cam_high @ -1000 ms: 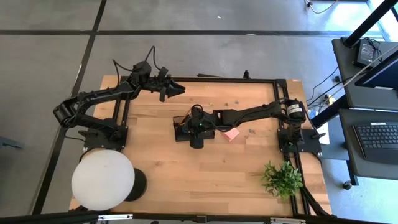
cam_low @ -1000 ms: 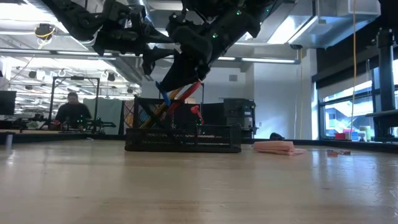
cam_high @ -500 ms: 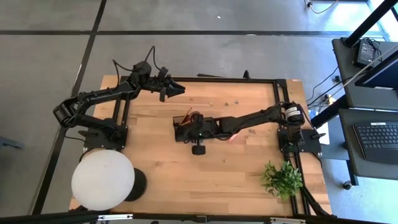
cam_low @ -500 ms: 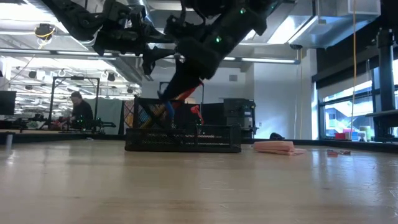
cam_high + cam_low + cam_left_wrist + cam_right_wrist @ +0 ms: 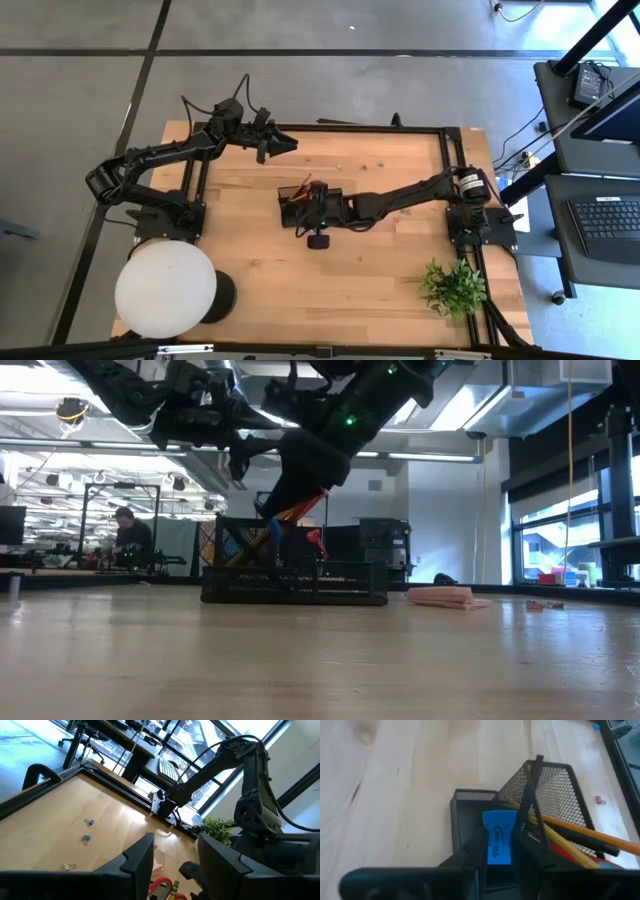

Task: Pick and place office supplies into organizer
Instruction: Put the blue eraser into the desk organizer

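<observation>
two dark arms reach over the wooden worktop (image 5: 250, 270). the right end effector (image 5: 504, 851) hangs just above the organizer (image 5: 310, 205), a black mesh tray near the middle of the worktop, and its two fingers (image 5: 475, 851) are pinched on a small blue piece (image 5: 496, 841), which sits over one of the tray's low front compartments. in the low view that end effector (image 5: 300, 475) comes down from above onto the organizer (image 5: 294, 582), tilted. beside the blue piece, in the taller mesh compartment, yellowish pencils (image 5: 580, 832) and a black pen (image 5: 592, 845) lean at a slant, with something red (image 5: 572, 854) under them; the red handles of the scissors (image 5: 316, 542) show through the mesh in the low view.

the pink sticky-note block (image 5: 441, 596) lies flat on the worktop beside the organizer, apart from it. a few small clips (image 5: 87, 838) lie scattered on the far part of the worktop, well away from the tray.

the left end effector (image 5: 283, 143) hovers near the far edge of the worktop, well apart from the organizer, its fingers (image 5: 142, 860) spread and holding nothing.

a large white round lamp (image 5: 165, 289) stands at one near corner and a green plant (image 5: 453, 286) at the other. a person (image 5: 128, 538) sits in the room behind.
</observation>
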